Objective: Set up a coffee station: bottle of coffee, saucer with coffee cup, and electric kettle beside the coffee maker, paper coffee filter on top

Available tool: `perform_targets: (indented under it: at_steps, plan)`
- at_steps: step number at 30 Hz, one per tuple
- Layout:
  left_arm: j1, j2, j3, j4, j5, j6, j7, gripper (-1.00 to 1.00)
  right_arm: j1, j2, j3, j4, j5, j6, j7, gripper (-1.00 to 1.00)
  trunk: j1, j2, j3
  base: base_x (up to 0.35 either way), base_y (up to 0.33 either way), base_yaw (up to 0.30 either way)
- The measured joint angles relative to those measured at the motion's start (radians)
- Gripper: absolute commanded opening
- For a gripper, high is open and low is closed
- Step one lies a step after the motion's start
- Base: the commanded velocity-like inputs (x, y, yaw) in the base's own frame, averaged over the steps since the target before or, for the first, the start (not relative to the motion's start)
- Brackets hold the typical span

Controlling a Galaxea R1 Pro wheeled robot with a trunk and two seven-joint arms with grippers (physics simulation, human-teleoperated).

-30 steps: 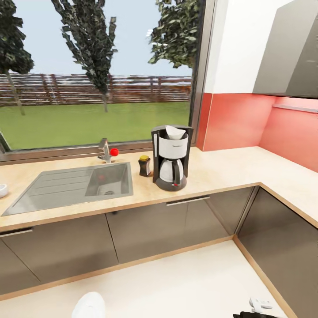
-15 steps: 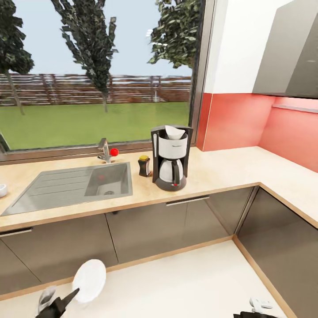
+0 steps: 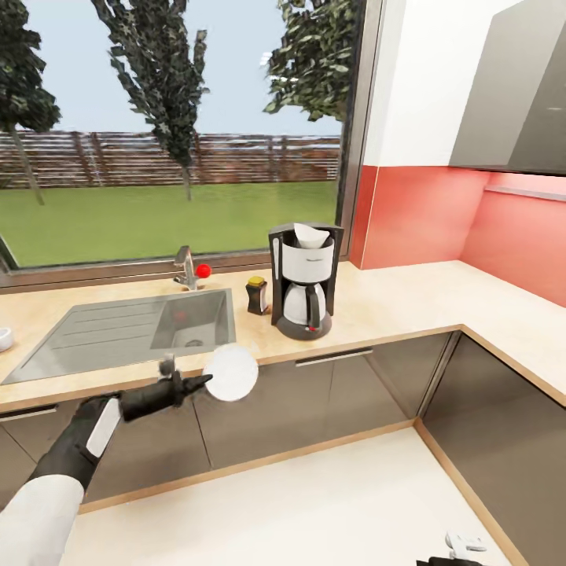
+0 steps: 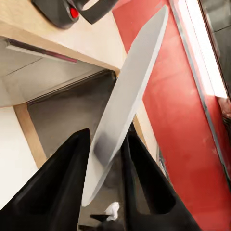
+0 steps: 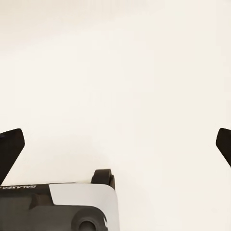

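My left gripper is shut on the rim of the white saucer, holding it in the air just in front of the kitchen countertop edge, left of the coffee maker. In the left wrist view the saucer stands edge-on between the two black fingers. A white paper coffee filter sits in the top of the coffee maker. The bottle of coffee stands right beside the coffee maker on its left. My right gripper is open over the pale floor, its tip low at the right.
A steel sink with a tap lies left of the bottle. A small white object sits at the far left counter edge. Dark grey cabinet fronts run below the worktop, which turns a corner at the right.
My left arm has risen from the bottom of the view up to counter-edge height and moved right, carrying the saucer. The right gripper has stayed put.
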Motion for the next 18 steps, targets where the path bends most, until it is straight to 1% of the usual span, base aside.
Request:
perform_targets:
  at_steps: [1,3,5,6,7,8,9,10,11,12,13,15,16,18]
  plan:
    - [-0.03,-0.003,-0.001,-0.001,0.001,0.034,0.005,-1.0,0.0,0.0,0.0,0.0,0.0,0.0,0.0,1.0,0.0,0.0,0.0,0.0,0.0,0.0]
    - [-0.087,-0.012,-0.003,0.0,0.001,0.072,0.021,-1.0,0.0,0.0,0.0,0.0,0.0,-0.001,0.0,1.0,0.0,0.0,0.0,0.0,0.0,0.0]
    - [-0.157,-0.031,-0.003,0.009,0.001,0.092,0.083,-1.0,0.001,0.0,0.0,0.0,-0.001,-0.001,0.0,1.0,0.0,0.0,0.0,0.0,0.0,0.0]
    - [-0.186,-0.04,-0.002,0.014,0.0,0.095,0.125,-1.0,0.002,-0.001,0.0,0.0,-0.001,-0.001,0.0,1.0,0.0,0.0,0.0,0.0,0.0,0.0]
    - [-0.226,-0.053,0.002,0.021,0.003,0.098,0.199,-1.0,0.003,-0.001,-0.001,0.0,-0.001,-0.001,0.0,1.0,0.0,0.0,0.0,0.0,0.0,0.0]
    - [-0.252,-0.062,0.004,0.027,0.007,0.1,0.253,-1.0,0.003,-0.002,-0.001,0.0,-0.001,-0.001,0.0,1.0,0.0,0.0,0.0,0.0,0.0,0.0]
    - [-0.284,-0.078,0.006,0.037,0.008,0.1,0.327,-1.0,0.003,-0.002,-0.001,0.0,-0.001,-0.001,0.0,1.0,0.0,0.0,0.0,0.0,0.0,0.0]
    - [-0.302,-0.089,0.009,0.044,0.009,0.101,0.375,-1.0,0.003,-0.002,-0.001,0.0,-0.001,-0.001,0.0,1.0,0.0,0.0,0.0,0.0,0.0,0.0]
    - [-0.318,-0.104,0.018,0.052,0.007,0.1,0.438,-1.0,0.003,-0.002,-0.001,0.0,-0.001,-0.001,0.0,1.0,0.0,0.0,0.0,0.0,0.0,0.0]
    - [-0.325,-0.111,0.031,0.055,0.005,0.099,0.483,-1.0,0.003,-0.003,-0.001,0.0,-0.001,-0.001,0.0,1.0,0.0,0.0,0.0,0.0,0.0,0.0]
    - [-0.328,-0.116,0.062,0.059,0.0,0.097,0.55,-1.0,0.004,-0.003,-0.001,0.0,-0.001,-0.001,0.0,1.0,0.0,0.0,0.0,0.0,0.0,0.0]
    - [-0.326,-0.124,0.125,0.061,0.002,0.097,0.65,-1.0,0.004,-0.005,-0.002,0.0,-0.002,-0.001,0.0,1.0,0.0,0.0,0.0,0.0,0.0,0.0]
    - [-0.323,-0.131,0.181,0.061,-0.001,0.096,0.724,-1.0,0.004,-0.006,-0.002,0.0,-0.003,-0.001,0.0,1.0,0.0,0.0,0.0,0.0,0.0,0.0]
    - [-0.32,-0.138,0.257,0.063,0.004,0.095,0.809,-1.0,0.004,-0.009,-0.002,0.0,-0.003,-0.001,0.0,1.0,0.0,0.0,0.0,0.0,0.0,0.0]
